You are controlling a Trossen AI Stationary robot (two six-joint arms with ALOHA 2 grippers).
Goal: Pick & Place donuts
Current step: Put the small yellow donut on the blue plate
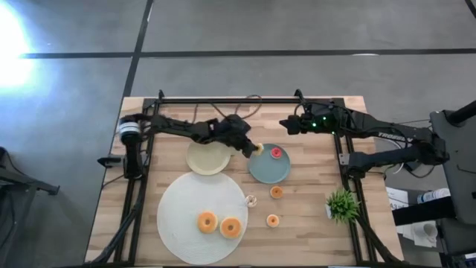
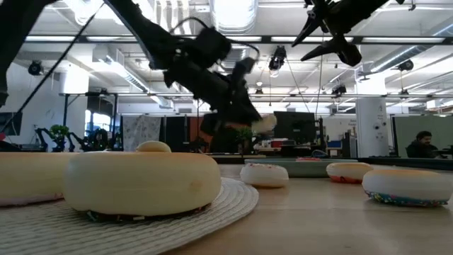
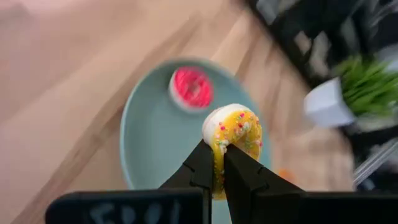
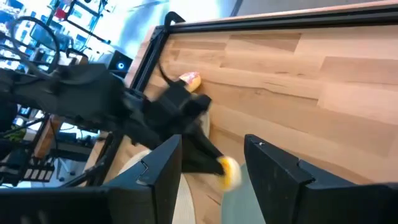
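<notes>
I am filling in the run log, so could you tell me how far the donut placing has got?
One red donut already lies on the teal plate. The left gripper holds a sprinkled donut above that plate. Two larger donuts sit on the white mat and three small ones on the table beside it. The right gripper waits, open.

Eight donuts (image 1: pixel 207 221) (one held aloft); two plates (image 1: pixel 209 158); one mat (image 1: pixel 178 212); one plant (image 1: pixel 342 202).

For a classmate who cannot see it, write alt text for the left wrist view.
The left gripper pinches a small white donut with yellow icing and sprinkles above a teal plate. A small pink-frosted donut lies on that plate. A potted green plant stands on the wooden table beyond.
</notes>
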